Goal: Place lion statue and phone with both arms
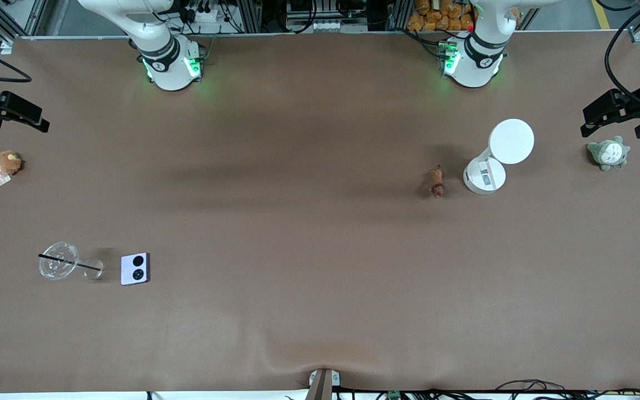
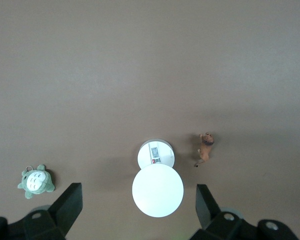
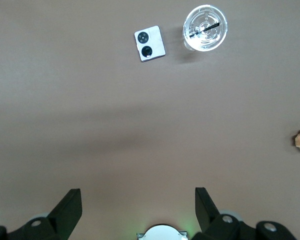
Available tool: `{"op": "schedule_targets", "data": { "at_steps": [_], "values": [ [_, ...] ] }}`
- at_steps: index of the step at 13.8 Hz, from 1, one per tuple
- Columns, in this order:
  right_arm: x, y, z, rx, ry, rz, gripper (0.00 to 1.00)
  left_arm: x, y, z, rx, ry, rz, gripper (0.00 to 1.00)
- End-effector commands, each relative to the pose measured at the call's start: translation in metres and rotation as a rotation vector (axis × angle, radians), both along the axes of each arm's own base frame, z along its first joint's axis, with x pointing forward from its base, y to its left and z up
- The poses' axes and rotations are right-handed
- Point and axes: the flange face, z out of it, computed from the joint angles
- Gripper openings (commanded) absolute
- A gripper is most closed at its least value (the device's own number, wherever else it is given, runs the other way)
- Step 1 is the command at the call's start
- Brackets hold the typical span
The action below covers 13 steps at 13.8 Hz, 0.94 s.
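Tabletop [image 1: 320,233]: brown, carrying all items; left end effector [image 2: 139,210] and right end effector [image 3: 139,210] both hanging high over it, fingers spread wide, gripping nothing; phone [image 1: 135,269] lying beside a clear cup [image 1: 59,260]; lion statue [image 1: 437,182] standing beside a white lamp [image 1: 498,158]

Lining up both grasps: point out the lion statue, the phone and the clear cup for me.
lion statue [image 1: 437,183], front view, on its reddish-brown body.
phone [image 1: 135,269], front view, on the lilac face between the two black camera circles.
clear cup [image 1: 59,260], front view, on its lid where the black straw crosses.
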Motion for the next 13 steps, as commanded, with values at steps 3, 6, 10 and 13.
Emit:
{"op": "schedule_targets", "data": {
  "at_steps": [3,6,10,13],
  "values": [
    [-0.0011,0.0034,0.0058,0.002,-0.025,-0.01,1.0,-0.0043,-0.0083,0.0022,0.019,-0.007,-0.007,1.0],
    [-0.001,0.0026,0.0059,0.002,-0.026,-0.011,1.0,-0.0042,-0.0067,0.0022,0.019,-0.007,-0.007,1.0],
    [0.0016,0.0058,0.0017,0.002,-0.022,-0.004,1.0,-0.0041,-0.0051,0.0022,0.019,-0.007,-0.004,1.0],
    [0.003,0.0082,0.0003,0.002,-0.022,0.001,1.0,-0.0041,-0.0044,0.0015,0.018,-0.006,-0.002,1.0]
  ]
}}
